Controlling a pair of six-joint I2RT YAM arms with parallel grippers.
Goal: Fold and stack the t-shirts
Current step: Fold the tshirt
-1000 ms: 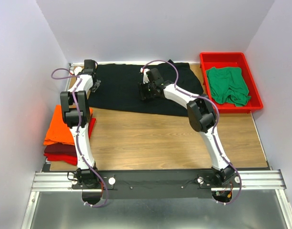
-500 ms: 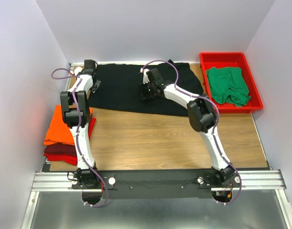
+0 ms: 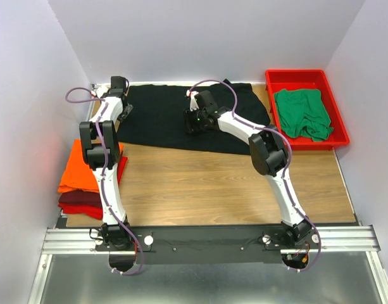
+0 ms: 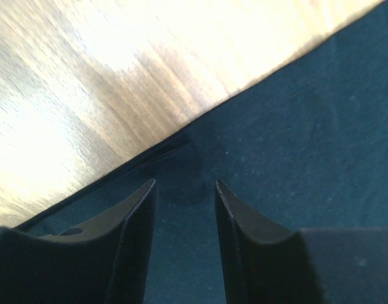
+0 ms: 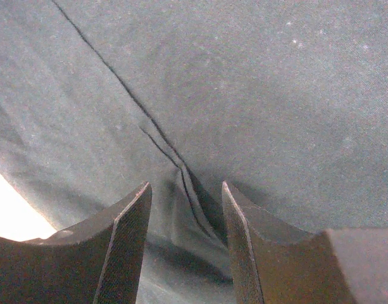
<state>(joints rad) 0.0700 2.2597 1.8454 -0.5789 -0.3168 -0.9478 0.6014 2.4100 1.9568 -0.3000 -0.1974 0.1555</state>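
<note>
The large black t-shirt (image 3: 162, 117) lies spread flat across the back of the table. My left gripper (image 3: 126, 113) is open at its left edge; the left wrist view shows its tips over the black cloth (image 4: 295, 145) just inside the hem. My right gripper (image 3: 195, 120) is open, pressed down near the shirt's middle, and a raised fold of black cloth (image 5: 187, 183) stands between its jaws. The orange t-shirt (image 3: 80, 168) lies folded on the dark red t-shirt (image 3: 80, 202) at the left edge. The green t-shirt (image 3: 302, 113) lies crumpled in the red tray (image 3: 277, 77).
White walls close in the table at the back and both sides. Bare wood (image 3: 231, 187) lies between the black shirt and the arm bases. The tray sits at the back right corner.
The left gripper has shifted slightly toward the back along the shirt's left edge. The right arm and the shirts have not visibly moved.
</note>
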